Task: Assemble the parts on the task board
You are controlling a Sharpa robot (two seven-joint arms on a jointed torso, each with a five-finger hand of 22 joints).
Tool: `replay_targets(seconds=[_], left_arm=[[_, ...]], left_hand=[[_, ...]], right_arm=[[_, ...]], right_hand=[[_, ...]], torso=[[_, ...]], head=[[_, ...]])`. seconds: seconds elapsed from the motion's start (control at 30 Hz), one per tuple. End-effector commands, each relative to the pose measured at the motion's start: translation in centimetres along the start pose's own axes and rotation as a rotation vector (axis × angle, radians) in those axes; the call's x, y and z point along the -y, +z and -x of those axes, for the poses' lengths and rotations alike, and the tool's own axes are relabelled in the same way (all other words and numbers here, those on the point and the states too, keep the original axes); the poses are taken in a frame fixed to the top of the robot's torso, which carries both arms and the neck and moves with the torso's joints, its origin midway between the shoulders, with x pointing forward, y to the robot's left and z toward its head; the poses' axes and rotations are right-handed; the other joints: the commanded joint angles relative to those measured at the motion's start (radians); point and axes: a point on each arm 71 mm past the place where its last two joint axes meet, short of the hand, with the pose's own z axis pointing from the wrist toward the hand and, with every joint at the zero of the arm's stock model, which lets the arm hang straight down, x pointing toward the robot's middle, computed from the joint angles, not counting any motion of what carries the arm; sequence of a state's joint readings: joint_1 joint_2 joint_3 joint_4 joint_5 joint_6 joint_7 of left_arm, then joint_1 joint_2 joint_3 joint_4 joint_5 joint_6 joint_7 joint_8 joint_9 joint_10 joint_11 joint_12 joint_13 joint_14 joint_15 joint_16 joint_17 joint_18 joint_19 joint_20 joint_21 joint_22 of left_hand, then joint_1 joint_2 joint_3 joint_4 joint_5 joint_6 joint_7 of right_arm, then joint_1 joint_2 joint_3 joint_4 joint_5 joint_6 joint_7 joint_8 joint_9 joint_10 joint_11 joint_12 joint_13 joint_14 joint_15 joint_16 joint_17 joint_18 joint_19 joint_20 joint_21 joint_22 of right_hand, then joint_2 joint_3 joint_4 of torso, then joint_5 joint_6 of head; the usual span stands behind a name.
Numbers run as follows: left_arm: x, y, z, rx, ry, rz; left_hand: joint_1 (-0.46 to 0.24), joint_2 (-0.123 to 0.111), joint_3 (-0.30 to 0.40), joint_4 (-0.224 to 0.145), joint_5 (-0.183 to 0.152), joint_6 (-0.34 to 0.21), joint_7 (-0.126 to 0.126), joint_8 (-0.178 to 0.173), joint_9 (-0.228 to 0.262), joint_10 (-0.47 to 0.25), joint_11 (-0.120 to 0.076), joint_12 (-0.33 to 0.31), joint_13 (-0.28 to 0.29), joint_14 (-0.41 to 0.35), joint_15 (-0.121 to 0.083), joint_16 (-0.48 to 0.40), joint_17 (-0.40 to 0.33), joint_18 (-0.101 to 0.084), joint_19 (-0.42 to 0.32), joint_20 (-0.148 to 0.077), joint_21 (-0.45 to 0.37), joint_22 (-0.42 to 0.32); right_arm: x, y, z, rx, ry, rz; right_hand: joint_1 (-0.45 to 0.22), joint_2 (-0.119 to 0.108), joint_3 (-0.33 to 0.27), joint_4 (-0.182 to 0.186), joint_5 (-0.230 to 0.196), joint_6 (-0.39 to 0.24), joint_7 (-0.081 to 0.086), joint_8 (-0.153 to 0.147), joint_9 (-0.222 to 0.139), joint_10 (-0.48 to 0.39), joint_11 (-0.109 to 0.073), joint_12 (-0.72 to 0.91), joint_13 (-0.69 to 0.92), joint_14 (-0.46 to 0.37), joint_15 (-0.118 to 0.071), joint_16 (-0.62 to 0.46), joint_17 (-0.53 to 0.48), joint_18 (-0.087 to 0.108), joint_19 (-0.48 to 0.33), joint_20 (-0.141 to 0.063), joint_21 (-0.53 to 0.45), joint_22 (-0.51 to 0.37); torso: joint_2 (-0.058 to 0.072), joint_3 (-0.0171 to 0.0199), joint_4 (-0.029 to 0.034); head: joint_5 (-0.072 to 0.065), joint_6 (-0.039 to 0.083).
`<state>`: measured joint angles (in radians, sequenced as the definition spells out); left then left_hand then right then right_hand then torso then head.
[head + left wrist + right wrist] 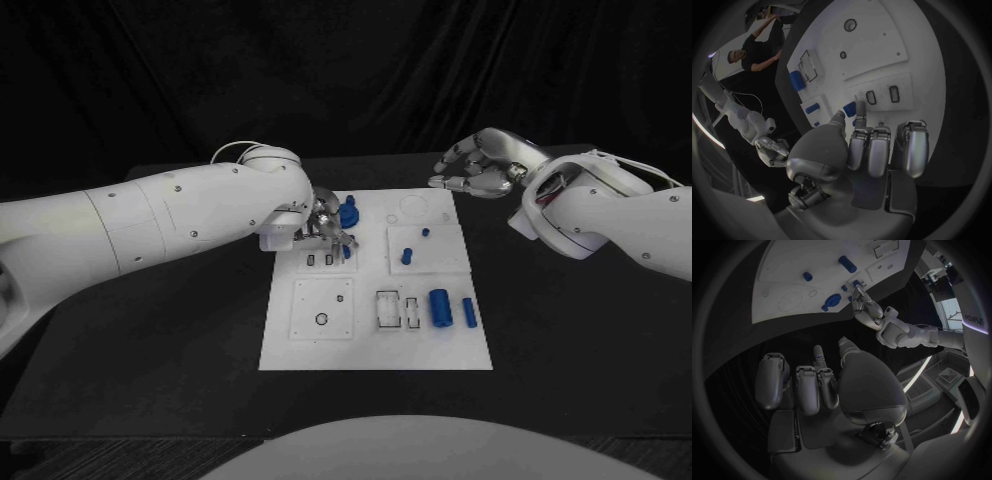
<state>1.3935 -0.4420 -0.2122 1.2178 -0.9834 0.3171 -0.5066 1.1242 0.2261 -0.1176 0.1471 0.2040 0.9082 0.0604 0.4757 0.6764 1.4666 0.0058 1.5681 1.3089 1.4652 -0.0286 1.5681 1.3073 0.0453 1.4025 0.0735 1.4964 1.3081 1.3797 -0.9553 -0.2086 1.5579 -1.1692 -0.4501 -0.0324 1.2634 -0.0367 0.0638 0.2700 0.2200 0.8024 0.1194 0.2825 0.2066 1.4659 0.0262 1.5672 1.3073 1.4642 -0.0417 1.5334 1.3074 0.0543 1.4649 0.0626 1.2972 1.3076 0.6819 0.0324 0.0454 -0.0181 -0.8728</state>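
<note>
Writing: part of a logo shows on the robot's body [942,337] in the right wrist view, on a dark panel at the circle's edge; it cannot be read with confidence. No other labels are legible.

Left hand [326,226]: over the far left corner of the board [289,355], fingers pointing down at the plate. In the left wrist view its fingers [870,150] lie close together, with a small blue part [850,108] just past the thumb tip and another fingertip; whether the part is pinched or merely beside them I cannot tell.

Right hand [480,172]: raised off the table beyond the board's far right corner, fingers curled inward and holding nothing (confirmed in the right wrist view, where the fingers [811,387] fold over an empty palm).

Board: white plate in the middle of the black table [144,380]. A blue knob-shaped part [348,213] sits just beside the left hand. Two short blue pegs [408,255] lie on the right-hand raised panel. A larger blue cylinder [440,306] and a slimmer one [470,311] lie side by side near the right edge, next to outlined rectangular recesses [398,309].
</note>
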Motion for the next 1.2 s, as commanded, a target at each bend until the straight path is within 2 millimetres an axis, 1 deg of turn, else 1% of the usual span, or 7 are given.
replay_targets(seconds=[0.03,0.3,0.77,1.03,1.07,1.1,1.2], left_arm=[[0.37,0.15,-0.13,-0.01,0.003,-0.032],[0.4,0.29,-0.08,-0.006,-0.001,-0.041],[0.55,0.45,-0.16,-0.011,0.001,-0.043],[0.17,0.34,-0.2,-0.009,-0.004,-0.035],[0.12,0.32,-0.21,-0.008,-0.005,-0.035],[0.07,0.29,-0.22,-0.006,-0.006,-0.034],[-0.09,0.18,-0.24,0.001,-0.012,-0.034]], left_hand=[[0.013,-0.001,0.02,-0.009,0.016,0.009,0.0,-0.013,0.007,0.104,-0.006,0.003,0.262,0.106,-0.01,0.003,0.264,0.0,-0.008,0.002,-0.005,0.117],[0.032,-0.009,0.07,-0.045,0.047,0.014,-0.002,-0.04,0.024,0.104,-0.008,0.003,0.262,0.106,-0.011,0.003,0.264,0.001,-0.01,0.0,-0.01,0.116],[0.037,-0.023,0.138,-0.081,0.064,0.021,-0.003,-0.068,0.046,0.104,-0.009,0.003,0.262,0.106,-0.012,0.003,0.264,0.003,-0.021,-0.001,-0.019,0.11],[0.024,-0.048,0.209,-0.113,0.084,0.029,-0.004,-0.089,0.068,0.104,-0.01,0.003,0.262,0.106,-0.013,0.003,0.264,0.003,-0.02,-0.002,-0.022,0.114],[0.018,-0.057,0.235,-0.124,0.091,0.032,-0.004,-0.096,0.076,0.104,-0.01,0.003,0.262,0.106,-0.014,0.003,0.264,0.004,-0.02,-0.002,-0.023,0.114],[0.018,-0.057,0.235,-0.124,0.091,0.032,-0.004,-0.096,0.076,0.104,-0.01,0.003,0.262,0.106,-0.014,0.003,0.264,0.004,-0.02,-0.002,-0.023,0.114],[0.0,-0.075,0.287,-0.143,0.098,0.038,-0.005,-0.106,0.092,0.104,-0.01,0.003,0.262,0.106,-0.014,0.003,0.264,0.003,-0.017,-0.003,-0.024,0.117]], right_arm=[[0.11,-0.01,-0.14,-0.008,0.0,-0.013],[0.17,0.03,-0.17,-0.012,-0.001,-0.017],[0.19,0.13,-0.32,-0.023,-0.002,-0.022],[0.24,0.1,-0.35,-0.027,-0.002,-0.026],[0.24,0.1,-0.35,-0.028,-0.002,-0.026],[0.25,0.1,-0.36,-0.028,-0.002,-0.026],[0.25,0.1,-0.37,-0.03,-0.002,-0.027]], right_hand=[[0.013,-0.003,0.001,-0.006,0.003,0.007,0.001,0.006,-0.002,0.105,0.009,0.004,0.263,0.096,0.006,-0.005,0.217,0.009,-0.005,0.007,-0.005,0.178],[0.015,-0.002,0.001,-0.007,0.003,0.007,0.001,0.006,-0.002,0.105,0.009,0.004,0.263,0.095,0.006,-0.007,0.214,0.01,-0.006,0.008,-0.008,0.177],[0.022,0.001,0.003,-0.011,0.005,0.009,0.002,0.007,-0.002,0.105,0.011,0.004,0.263,0.094,0.007,-0.011,0.209,0.012,-0.009,0.009,-0.017,0.174],[0.027,0.003,0.004,-0.014,0.005,0.01,0.002,0.007,-0.002,0.105,0.012,0.004,0.263,0.093,0.008,-0.016,0.204,0.014,-0.013,0.009,-0.027,0.171],[0.028,0.004,0.004,-0.015,0.005,0.01,0.002,0.007,-0.003,0.105,0.012,0.004,0.263,0.092,0.008,-0.017,0.202,0.014,-0.014,0.01,-0.029,0.17],[0.028,0.004,0.004,-0.015,0.005,0.01,0.002,0.007,-0.003,0.105,0.012,0.004,0.263,0.092,0.008,-0.017,0.202,0.014,-0.014,0.01,-0.029,0.17],[0.03,0.005,0.004,-0.016,0.006,0.01,0.002,0.007,-0.003,0.105,0.012,0.004,0.263,0.092,0.008,-0.018,0.201,0.015,-0.015,0.01,-0.032,0.169]], torso=[[0.0,0.0,-0.0007],[0.0,0.0004,-0.0003],[0.0,0.0005,0.0002],[-0.001,0.0002,0.0005],[-0.001,0.0002,0.0007],[-0.001,0.0002,0.0005],[-0.001,0.0002,0.0009]], head=[[-0.002,0.0],[-0.004,0.0],[-0.004,0.0],[-0.004,0.0],[-0.003,0.0],[-0.002,0.0],[0.002,0.0]])
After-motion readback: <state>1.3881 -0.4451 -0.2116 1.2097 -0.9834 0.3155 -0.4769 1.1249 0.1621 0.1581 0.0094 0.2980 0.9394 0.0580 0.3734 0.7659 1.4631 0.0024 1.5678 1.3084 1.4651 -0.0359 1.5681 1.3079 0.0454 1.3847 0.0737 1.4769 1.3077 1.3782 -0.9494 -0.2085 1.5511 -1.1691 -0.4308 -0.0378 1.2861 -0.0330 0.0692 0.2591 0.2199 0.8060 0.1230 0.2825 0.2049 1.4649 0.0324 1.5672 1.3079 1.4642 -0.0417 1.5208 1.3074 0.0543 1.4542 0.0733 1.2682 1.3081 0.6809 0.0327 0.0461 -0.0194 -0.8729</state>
